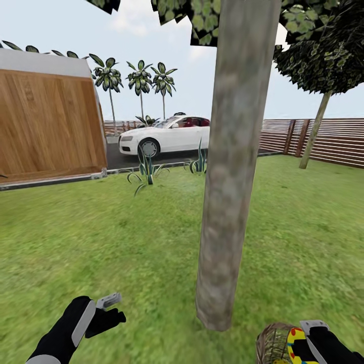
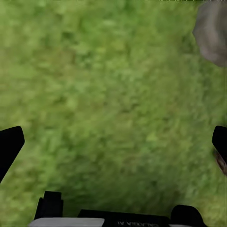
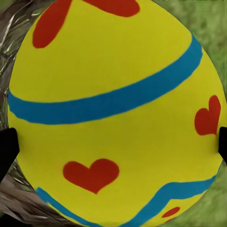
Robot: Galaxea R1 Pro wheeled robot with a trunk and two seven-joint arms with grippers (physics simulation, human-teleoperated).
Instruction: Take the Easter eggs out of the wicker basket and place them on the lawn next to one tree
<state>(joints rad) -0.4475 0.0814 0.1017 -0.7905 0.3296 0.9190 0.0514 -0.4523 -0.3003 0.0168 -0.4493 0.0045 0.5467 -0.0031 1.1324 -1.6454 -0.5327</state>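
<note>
Right gripper (image 1: 303, 344): we pinch one egg (image 3: 113, 113) beside the wicker basket (image 1: 270, 344); left gripper (image 1: 108, 308) spread, empty. Next: lower egg beside tree (image 1: 232, 202).

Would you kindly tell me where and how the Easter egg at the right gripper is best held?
Across its widest middle, one finger on each flank. The Easter egg is smooth and rounded, so a grip nearer either end could slip off. The right gripper already has its jaws either side of it, beside the wicker basket.

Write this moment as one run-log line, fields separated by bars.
right gripper: shut on egg | basket: beside trunk | left gripper: open over lawn
</note>
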